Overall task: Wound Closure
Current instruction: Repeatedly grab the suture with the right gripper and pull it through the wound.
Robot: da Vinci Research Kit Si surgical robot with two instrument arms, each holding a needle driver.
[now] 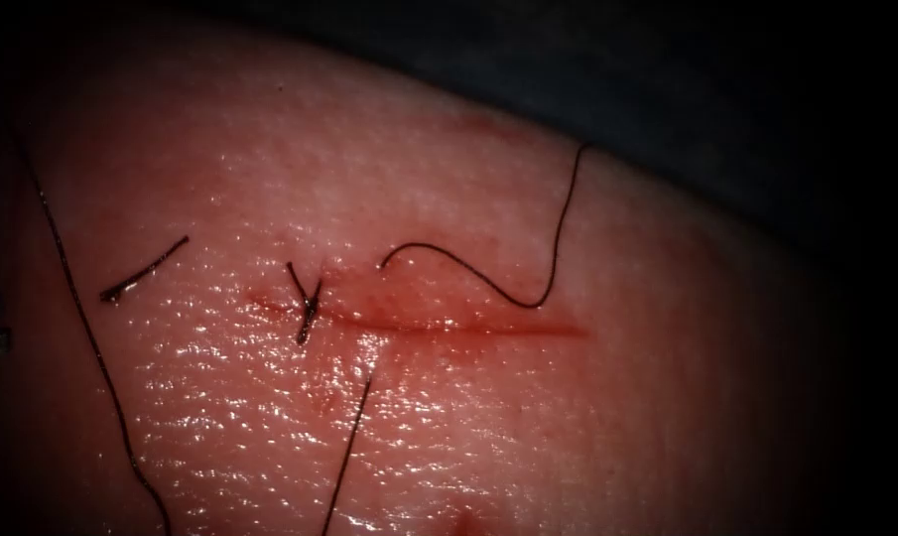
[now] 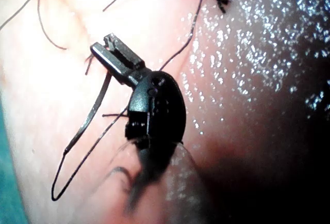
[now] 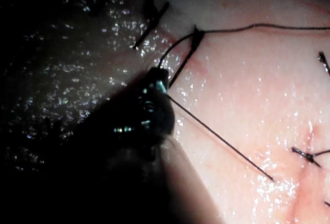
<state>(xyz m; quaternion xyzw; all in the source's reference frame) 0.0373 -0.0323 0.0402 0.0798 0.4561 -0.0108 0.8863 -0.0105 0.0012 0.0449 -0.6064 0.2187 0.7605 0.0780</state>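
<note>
Needle, or what looks like it, a dark curved strip, sits in the left claw, clenched near the end away from the thread; it's clear of the tissue, not in it. Long axis runs from the claw back along the shaft, thread end pointing away from the claw. Right claw is clenched on the thread close to the knotted stitch. Progress, as I judge it: one stitch tied near the left end of the cut, the rest to the right unclosed w/ red fluid along it. A cut end of thread lies left of the cut.
</note>
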